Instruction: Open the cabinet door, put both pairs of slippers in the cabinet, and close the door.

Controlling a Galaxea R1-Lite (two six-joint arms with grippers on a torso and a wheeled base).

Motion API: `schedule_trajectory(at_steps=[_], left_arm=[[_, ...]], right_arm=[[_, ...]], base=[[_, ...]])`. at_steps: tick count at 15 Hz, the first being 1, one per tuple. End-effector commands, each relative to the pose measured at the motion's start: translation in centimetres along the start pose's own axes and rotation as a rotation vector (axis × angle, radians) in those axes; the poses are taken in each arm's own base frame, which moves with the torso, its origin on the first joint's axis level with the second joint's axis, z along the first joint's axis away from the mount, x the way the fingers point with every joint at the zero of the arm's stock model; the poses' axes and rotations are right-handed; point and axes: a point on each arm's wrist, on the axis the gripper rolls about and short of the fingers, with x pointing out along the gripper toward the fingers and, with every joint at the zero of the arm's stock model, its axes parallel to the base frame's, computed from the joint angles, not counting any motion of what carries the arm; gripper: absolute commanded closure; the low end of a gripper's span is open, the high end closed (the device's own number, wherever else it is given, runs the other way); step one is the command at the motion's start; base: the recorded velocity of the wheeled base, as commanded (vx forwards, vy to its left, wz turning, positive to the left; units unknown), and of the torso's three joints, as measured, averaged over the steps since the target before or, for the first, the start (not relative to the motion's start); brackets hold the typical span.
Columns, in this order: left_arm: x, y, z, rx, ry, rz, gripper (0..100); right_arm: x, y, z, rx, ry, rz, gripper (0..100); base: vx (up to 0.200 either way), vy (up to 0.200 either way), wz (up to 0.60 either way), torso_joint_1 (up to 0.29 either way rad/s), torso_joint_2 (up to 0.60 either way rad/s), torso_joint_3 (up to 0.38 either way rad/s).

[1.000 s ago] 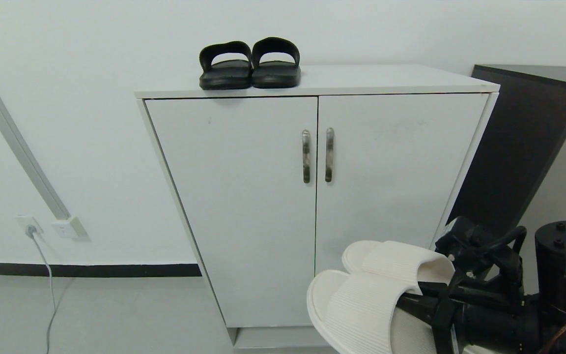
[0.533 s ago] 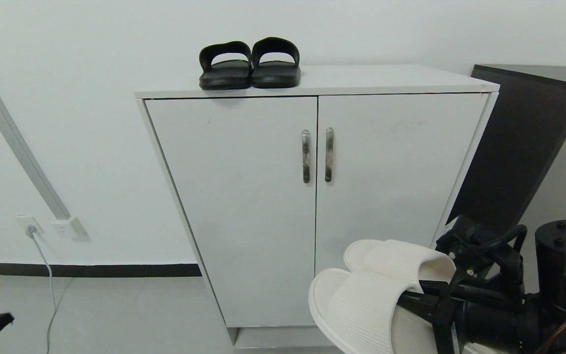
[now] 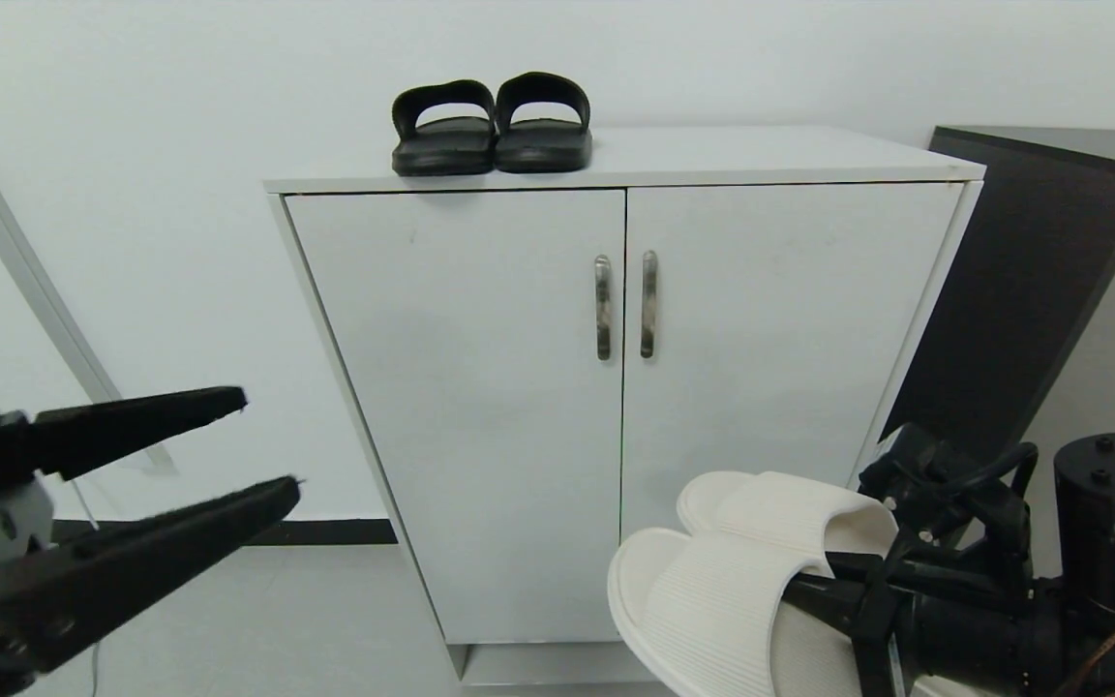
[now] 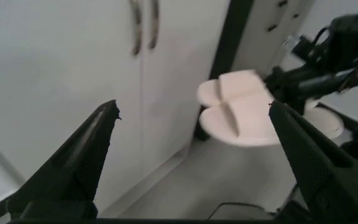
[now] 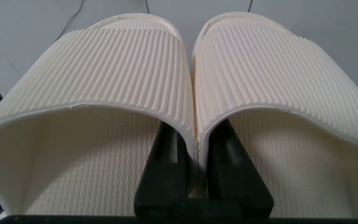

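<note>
The left gripper [image 3: 270, 438] is held with its two long black jaws spread wide and nothing between them. Up and to its right, well apart, the two slim metal handles [image 3: 625, 306] are seen side by side on the shut doors of the white two-door cabinet [image 3: 790, 155]. Higher, on the cabinet top, the pair of black rubber slippers [image 3: 492, 136] is set. The right gripper [image 5: 196, 163] is closed on the pair of cream ribbed slippers [image 3: 712, 600], whose inner strap walls are pinched together between its jaws. That pair is carried low, near the front of the right door.

Trouble is likely to be met at the handles: they stand so near each other that both could be caught by one wide jaw, or a jaw could be wedged between them. If the right door were swung out, the carried pair could be struck. A pinch on soft straps could also be lost in a quick swing.

A second ago the left gripper was not seen from the head. Half a second ago only a tip was shown at the lower left edge, and the gripper has since been raised. The cream pair is hardly changed.
</note>
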Motion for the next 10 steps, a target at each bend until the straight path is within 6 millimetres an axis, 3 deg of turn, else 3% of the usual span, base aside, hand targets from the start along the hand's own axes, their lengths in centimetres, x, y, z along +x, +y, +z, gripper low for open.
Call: schedule_trajectory(at_steps=[1, 3, 6, 10], left_arm=[[4.1, 0.4, 1.4, -0.048, 0.034, -0.087, 0], [7.4, -0.6, 2.6, -0.096, 0.025, -0.127, 0], [13.7, -0.9, 2.5, -0.097, 0.020, -0.185, 0], [18.2, -2.3, 4.1, -0.146, -0.006, -0.264, 0]], right_arm=[[-0.1, 0.0, -0.1, 0.000, 0.002, -0.002, 100], [-0.1, 0.0, -0.1, 0.000, 0.002, -0.003, 100], [0.0, 0.0, -0.2, 0.000, 0.008, -0.003, 100], [0.0, 0.0, -0.2, 0.000, 0.005, -0.005, 100]], base=[[0.000, 0.000, 0.00, 0.000, 0.00, 0.000], [0.000, 0.000, 0.00, 0.000, 0.00, 0.000], [0.000, 0.000, 0.00, 0.000, 0.00, 0.000], [0.000, 0.000, 0.00, 0.000, 0.00, 0.000]])
